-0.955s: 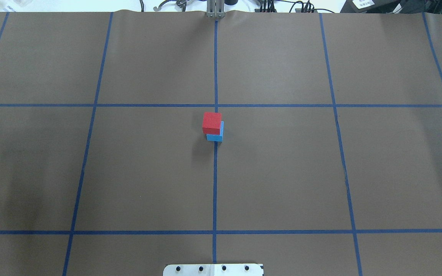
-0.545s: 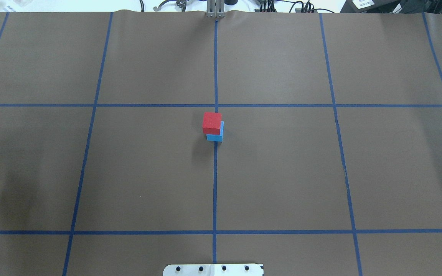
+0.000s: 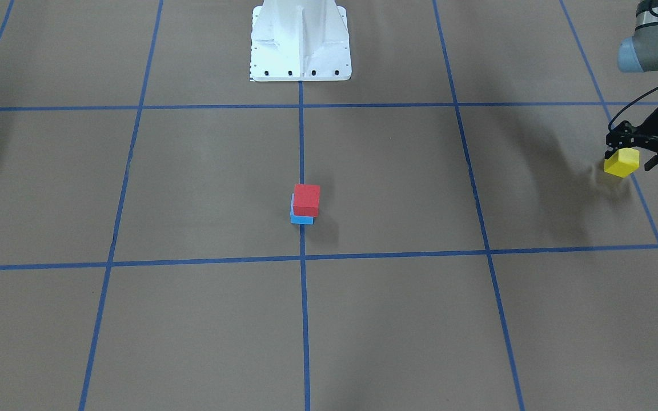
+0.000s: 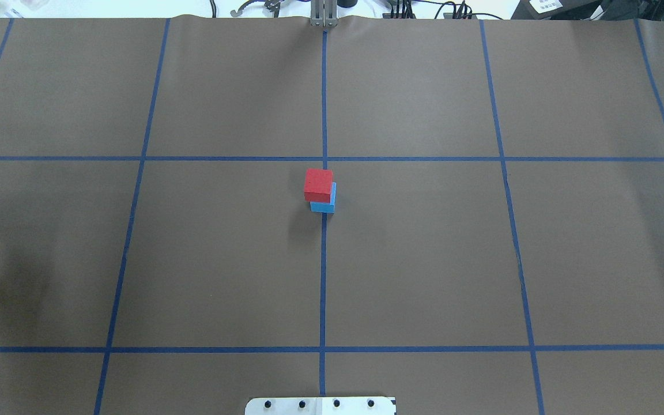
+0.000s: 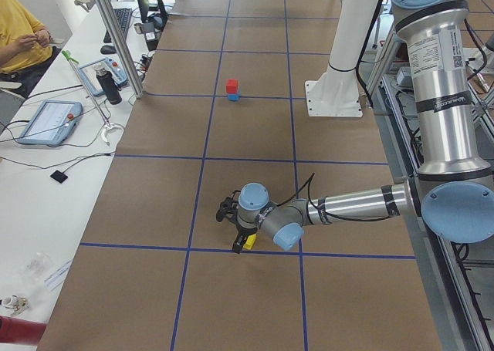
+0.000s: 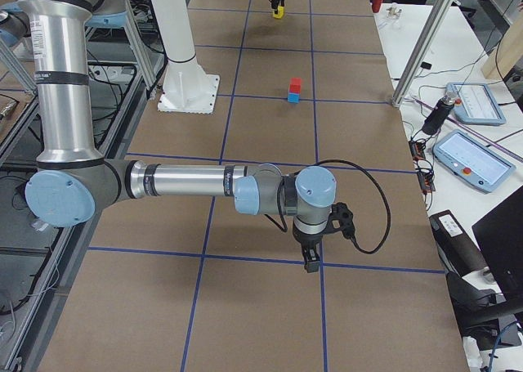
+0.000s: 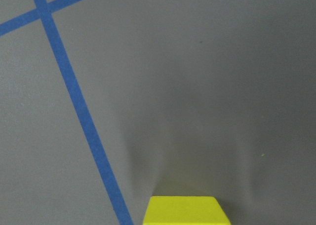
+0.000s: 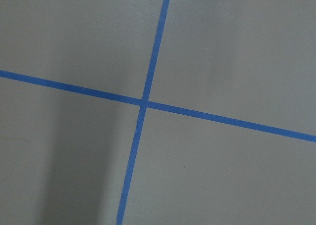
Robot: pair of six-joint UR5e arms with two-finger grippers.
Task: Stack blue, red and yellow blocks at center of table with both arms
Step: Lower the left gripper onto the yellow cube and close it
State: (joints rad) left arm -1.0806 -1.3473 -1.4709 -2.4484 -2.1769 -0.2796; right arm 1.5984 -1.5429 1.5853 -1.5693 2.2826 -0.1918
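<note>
A red block [image 4: 318, 183] sits on a blue block [image 4: 325, 206] at the table's center, offset a little so the blue one's edge shows; the stack also shows in the front view [image 3: 307, 200]. My left gripper [image 3: 628, 161] is open around a yellow block [image 3: 621, 162] on the table, far out on my left side. The yellow block's top edge shows in the left wrist view [image 7: 186, 211]. My right gripper [image 6: 311, 264] hangs low over bare table far on my right; I cannot tell if it is open or shut.
The white robot base [image 3: 300, 40] stands at the table's near middle edge. Blue tape lines [image 4: 323, 276] grid the brown table cover. Tablets [image 5: 46, 122] and cables lie on a side bench, where a person in yellow [image 5: 19, 35] sits.
The yellow sliver at the overhead view's left edge has shrunk and its shadow has shifted. The red-on-blue stack has not moved.
</note>
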